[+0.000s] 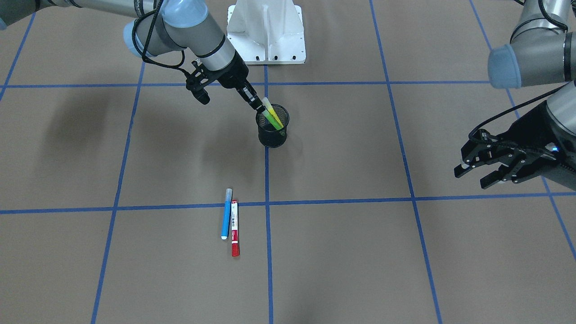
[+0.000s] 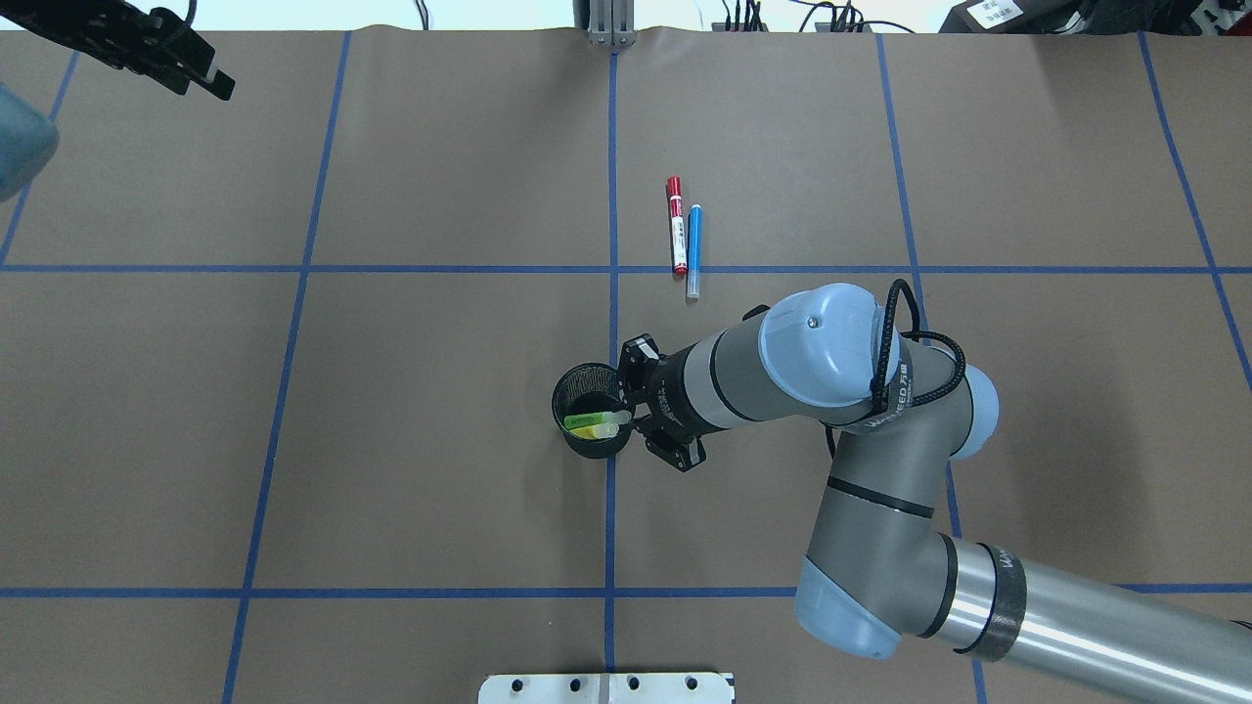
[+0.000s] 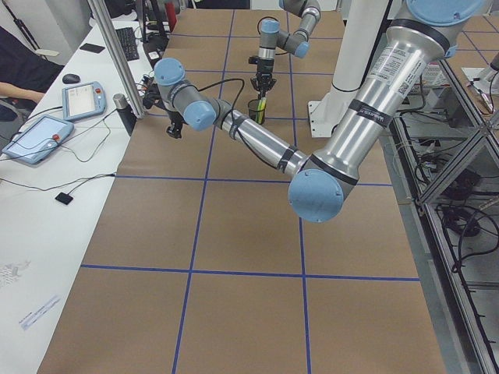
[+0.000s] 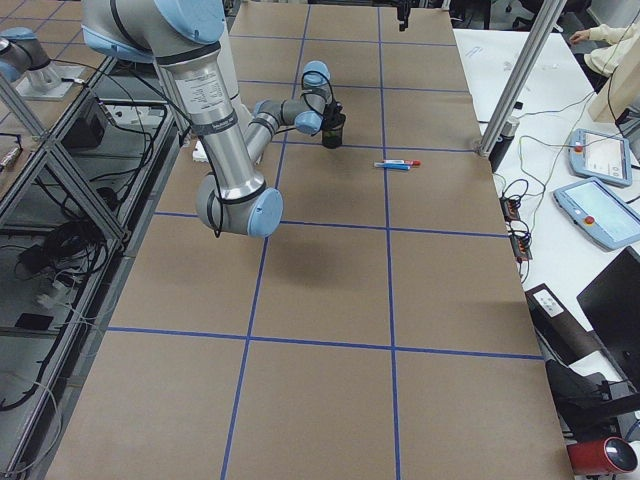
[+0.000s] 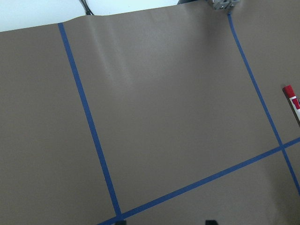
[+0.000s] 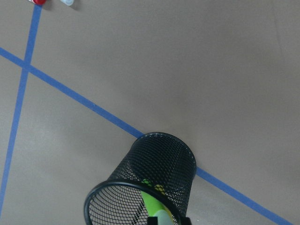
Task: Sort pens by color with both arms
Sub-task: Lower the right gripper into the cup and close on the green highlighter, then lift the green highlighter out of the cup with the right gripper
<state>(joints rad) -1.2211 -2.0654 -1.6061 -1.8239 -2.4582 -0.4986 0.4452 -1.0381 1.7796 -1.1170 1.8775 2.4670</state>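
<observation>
The black mesh cup (image 1: 272,135) stands near the table's middle. A green pen (image 2: 585,420) and a yellow pen (image 2: 591,431) lean inside it. My right gripper (image 1: 260,108) is at the cup's rim, shut on the green pen's pale cap (image 6: 162,217). Farther out, a blue pen (image 1: 226,215) and a red pen (image 1: 235,229) lie side by side on the paper, touching or nearly so. My left gripper (image 1: 472,176) hovers far off to the side, open and empty. The left wrist view catches only the red pen's tip (image 5: 291,97).
The white pedestal (image 1: 266,31) stands at the robot's base behind the cup. Blue tape lines (image 1: 267,202) divide the brown paper into squares. Teach pendants (image 3: 35,136) and a person's arm (image 3: 19,86) are beyond the far table edge.
</observation>
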